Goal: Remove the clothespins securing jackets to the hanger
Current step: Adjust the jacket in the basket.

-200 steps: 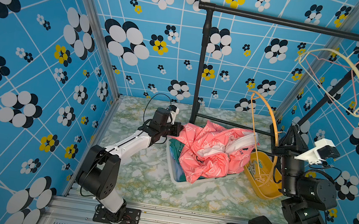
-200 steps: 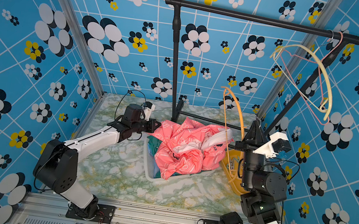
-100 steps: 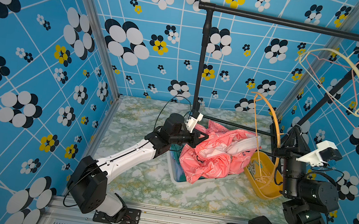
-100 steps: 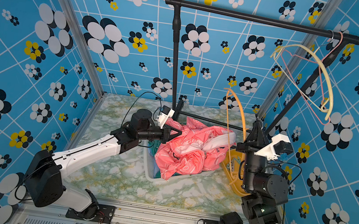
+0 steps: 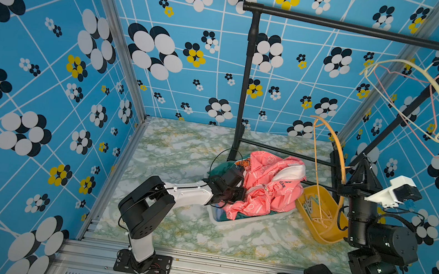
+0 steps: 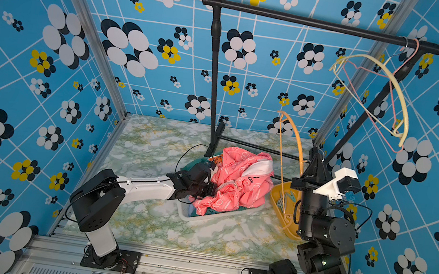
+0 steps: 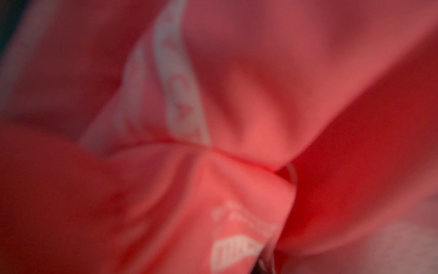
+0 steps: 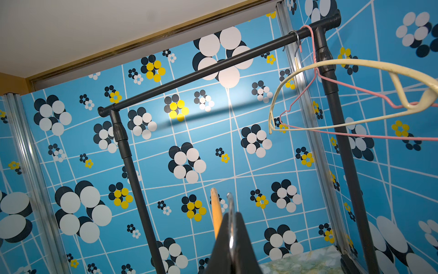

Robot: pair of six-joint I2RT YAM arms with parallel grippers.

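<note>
The clothespins (image 5: 311, 205) we can see lie loose in the yellow basket (image 5: 324, 240), none clipped to cloth. The jackets (image 5: 268, 184) are heaped in the white bin (image 5: 229, 222), the pink one on top, all off their hangers. The left gripper (image 5: 242, 195) is pressed together among the pink folds; whether it pinches cloth we cannot tell. The right gripper (image 8: 231, 227) pinches the orange hanger (image 5: 339, 144) by its hook. We judge the work far from finished.

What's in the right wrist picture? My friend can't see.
The shut right gripper holds an orange hanger by its metal hook. Behind it, a black clothes rail carries a cream hanger and a pink hanger, against blue flowered walls.
</note>
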